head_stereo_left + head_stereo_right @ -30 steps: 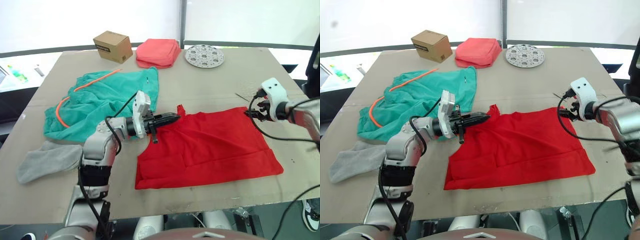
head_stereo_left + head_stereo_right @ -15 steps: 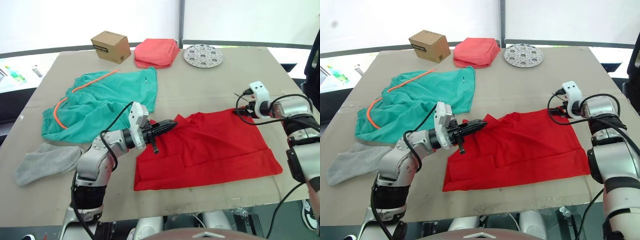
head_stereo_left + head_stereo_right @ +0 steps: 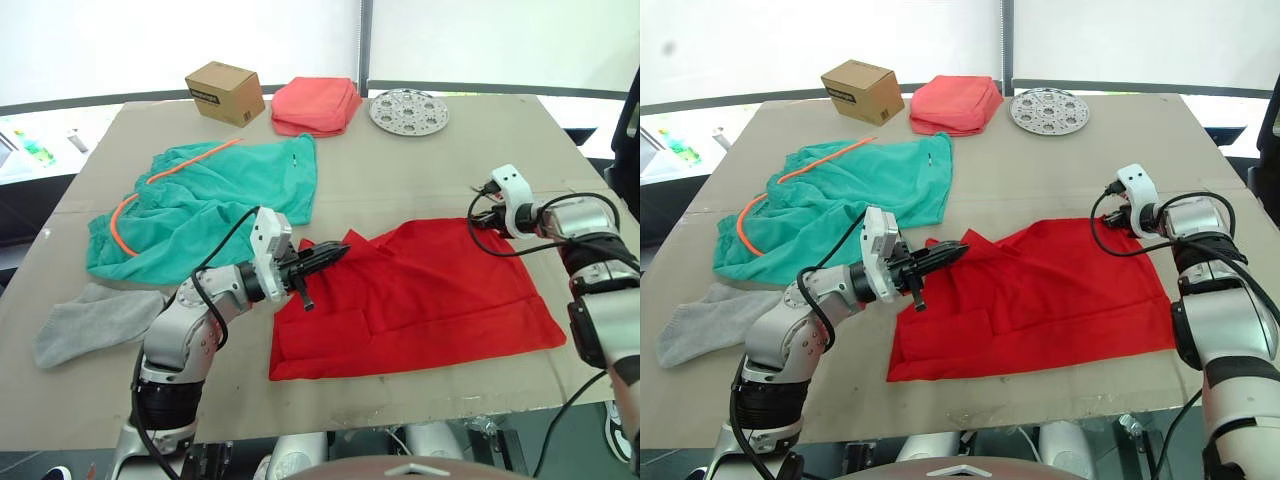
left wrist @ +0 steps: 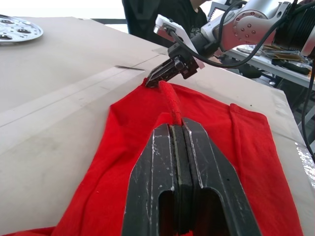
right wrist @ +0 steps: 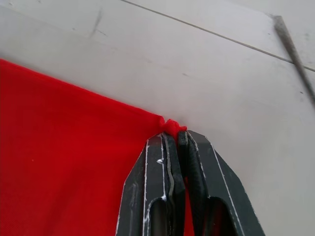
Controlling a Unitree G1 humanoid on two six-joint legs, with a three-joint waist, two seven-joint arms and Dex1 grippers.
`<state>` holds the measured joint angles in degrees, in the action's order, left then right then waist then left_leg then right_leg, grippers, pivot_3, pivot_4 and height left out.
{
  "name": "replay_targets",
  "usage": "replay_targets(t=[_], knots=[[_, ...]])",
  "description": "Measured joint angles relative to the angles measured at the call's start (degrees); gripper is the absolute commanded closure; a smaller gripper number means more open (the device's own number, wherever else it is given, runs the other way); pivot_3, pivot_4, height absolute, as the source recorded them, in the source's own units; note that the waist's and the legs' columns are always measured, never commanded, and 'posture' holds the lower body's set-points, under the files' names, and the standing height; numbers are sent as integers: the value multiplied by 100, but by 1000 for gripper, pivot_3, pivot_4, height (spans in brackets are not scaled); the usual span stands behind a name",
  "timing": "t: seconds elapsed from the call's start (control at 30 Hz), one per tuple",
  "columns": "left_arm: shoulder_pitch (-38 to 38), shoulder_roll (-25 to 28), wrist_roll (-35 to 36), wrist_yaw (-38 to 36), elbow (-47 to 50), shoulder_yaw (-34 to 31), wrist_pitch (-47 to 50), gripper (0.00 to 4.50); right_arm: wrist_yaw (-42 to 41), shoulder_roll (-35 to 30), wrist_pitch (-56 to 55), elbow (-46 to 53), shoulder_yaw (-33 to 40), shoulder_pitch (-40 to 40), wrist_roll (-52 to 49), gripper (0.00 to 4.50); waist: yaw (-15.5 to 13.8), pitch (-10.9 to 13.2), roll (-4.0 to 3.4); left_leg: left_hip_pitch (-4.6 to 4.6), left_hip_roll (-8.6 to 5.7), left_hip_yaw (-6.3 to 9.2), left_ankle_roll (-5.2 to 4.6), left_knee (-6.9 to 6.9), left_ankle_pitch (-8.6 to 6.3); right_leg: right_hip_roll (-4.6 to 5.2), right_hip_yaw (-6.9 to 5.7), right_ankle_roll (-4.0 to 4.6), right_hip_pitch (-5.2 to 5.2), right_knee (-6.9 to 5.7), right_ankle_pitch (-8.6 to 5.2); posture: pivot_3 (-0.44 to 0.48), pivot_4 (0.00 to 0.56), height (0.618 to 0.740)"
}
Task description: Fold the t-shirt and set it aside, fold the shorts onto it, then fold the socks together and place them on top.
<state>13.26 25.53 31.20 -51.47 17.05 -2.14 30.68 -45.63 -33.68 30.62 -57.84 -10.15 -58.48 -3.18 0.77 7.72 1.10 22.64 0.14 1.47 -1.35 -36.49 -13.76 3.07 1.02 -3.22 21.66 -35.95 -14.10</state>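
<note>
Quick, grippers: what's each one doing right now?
Left gripper: shut on the t-shirt.
Right gripper: shut on the t-shirt's far corner.

No legible txt anywhere I can see; dark label on cardboard box (image 3: pixel 225 92) at far edge too small to read.

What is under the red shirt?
The brown table lies under the red t-shirt, showing all around its edges. Anything beneath the cloth itself is covered. The left hand and right hand pinch its far corners.
</note>
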Motion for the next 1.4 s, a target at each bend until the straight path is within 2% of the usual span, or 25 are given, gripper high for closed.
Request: replay_targets(t=[0.17, 0.3, 0.47, 0.9, 1.4], knots=[[59, 10, -8, -7, -157, 50, -93, 4500, 118, -235, -229, 553, 95, 450, 141, 4466, -12, 0, -1, 0, 0, 1, 0, 0, 0, 1, -1, 0, -1, 1, 0, 0, 150, 740], [155, 53, -34, -21, -350, 55, -144, 4500, -103, -431, -182, 1129, 164, 870, 134, 3012, 1, 0, -1, 0, 0, 1, 0, 0, 0, 0, -1, -1, -1, 1, 0, 0, 150, 740], [303, 85, -64, -90, -615, 102, -210, 4500, -134, -535, -98, 1444, 164, 996, 309, 660, 12, 0, -2, -2, 0, -1, 0, 0, 0, -2, 1, -1, -1, 0, 0, 0, 150, 740], [243, 142, -46, -77, -577, 162, -224, 4500, -174, -408, -650, -111, -21, 49, 877, 660, 8, 7, -14, -1, 0, -3, 0, 2, 0, 1, 3, 0, 0, 3, 0, 0, 150, 740], [116, 199, 115, 134, -287, 67, -20, 4500, -685, -541, -452, -264, 157, -76, 862, 660, 16, 10, -19, 0, 0, -1, 0, 3, 0, 2, 1, 1, 0, 3, 0, 0, 150, 740]])
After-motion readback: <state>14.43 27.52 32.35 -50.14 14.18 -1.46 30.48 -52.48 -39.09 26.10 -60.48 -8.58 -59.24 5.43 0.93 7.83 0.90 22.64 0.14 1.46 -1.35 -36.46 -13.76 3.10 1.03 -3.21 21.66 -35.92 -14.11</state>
